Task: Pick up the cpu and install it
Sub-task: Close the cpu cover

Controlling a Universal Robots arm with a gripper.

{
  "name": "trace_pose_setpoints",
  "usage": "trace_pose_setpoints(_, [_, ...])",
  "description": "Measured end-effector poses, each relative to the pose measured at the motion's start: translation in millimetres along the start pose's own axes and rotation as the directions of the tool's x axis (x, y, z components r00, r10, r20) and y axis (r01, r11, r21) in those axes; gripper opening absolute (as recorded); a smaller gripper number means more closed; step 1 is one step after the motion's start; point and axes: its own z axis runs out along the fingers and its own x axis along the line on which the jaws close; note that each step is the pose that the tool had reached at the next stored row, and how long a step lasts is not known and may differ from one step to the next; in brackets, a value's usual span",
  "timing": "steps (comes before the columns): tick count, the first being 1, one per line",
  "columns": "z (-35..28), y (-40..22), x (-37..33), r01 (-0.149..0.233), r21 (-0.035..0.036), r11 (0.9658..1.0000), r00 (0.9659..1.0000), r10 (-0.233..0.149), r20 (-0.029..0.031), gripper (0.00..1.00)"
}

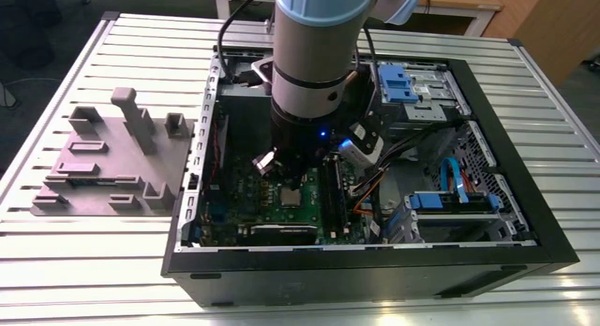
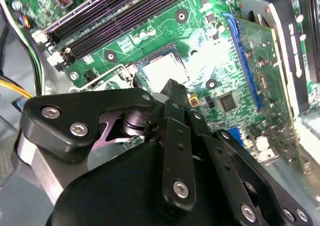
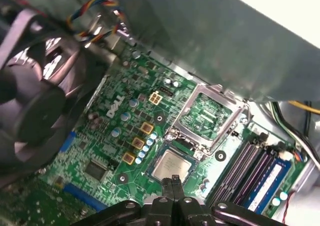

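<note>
Slatted table (image 1: pixel 84 270) is carrying an open computer case (image 1: pixel 375 273) lying on its side, with a grey fixture block (image 1: pixel 112 164) sitting just beside it on the exterior view's left. The arm (image 1: pixel 314 59) is reaching straight down into the case over the green motherboard (image 3: pixel 100 151). The socket frame (image 3: pixel 212 117) is standing flipped open, and the cpu (image 3: pixel 172 166) is lying flat in the socket beside it. It's square, so no long axis. The pincer (image 3: pixel 172 181) is hanging right at the cpu's edge, fingers pressed together and gripping nothing - contact with the chip, cannot tell. In the exterior view the cpu is showing just on the near side of the arm's tip.
</note>
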Motion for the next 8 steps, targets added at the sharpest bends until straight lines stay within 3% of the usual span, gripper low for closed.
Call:
trace_pose_setpoints(4, [0.1,0.0,0.0,0.073,0.0017,0.9973,0.9973,-0.073,0.0005,0.10])
trace_pose_setpoints(8, [0.2,0.0,0.0,0.146,0.0035,0.9893,0.9893,-0.146,0.0010,0.10])
